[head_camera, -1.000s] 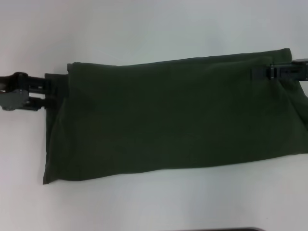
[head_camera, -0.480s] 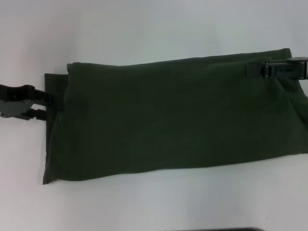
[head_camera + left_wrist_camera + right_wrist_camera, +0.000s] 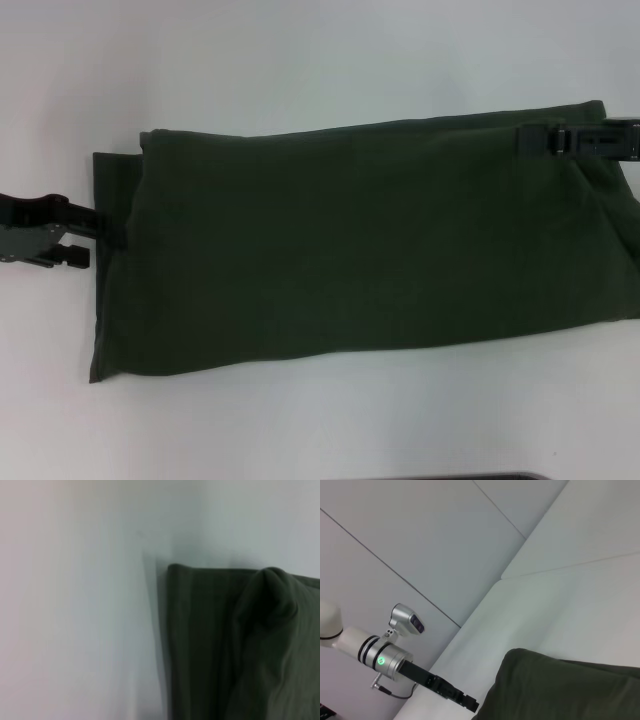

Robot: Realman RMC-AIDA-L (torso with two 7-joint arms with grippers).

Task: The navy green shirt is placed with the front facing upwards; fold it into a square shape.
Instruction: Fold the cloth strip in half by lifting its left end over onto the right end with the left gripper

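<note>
The navy green shirt [image 3: 350, 250] lies on the white table as a long folded band, with plain fabric up and no lettering showing. My left gripper [image 3: 95, 243] is at the band's left end, open, its upper finger touching the lower layer's edge. My right gripper [image 3: 532, 140] reaches in from the right, high over the band's far right corner. The left wrist view shows a folded corner of the shirt [image 3: 240, 655] with a bunched ridge. In the right wrist view another corner of the shirt [image 3: 570, 690] shows, with the left gripper [image 3: 465, 701] beyond it.
White table [image 3: 300, 60] surrounds the shirt on the far and near sides. A dark object [image 3: 470, 477] peeks in at the near edge of the head view. The shirt's right end runs out of the picture.
My left gripper has come down and a little toward the near side, staying at the shirt's left edge. The right gripper shifted slightly over the far right corner. The shirt lies as before.
</note>
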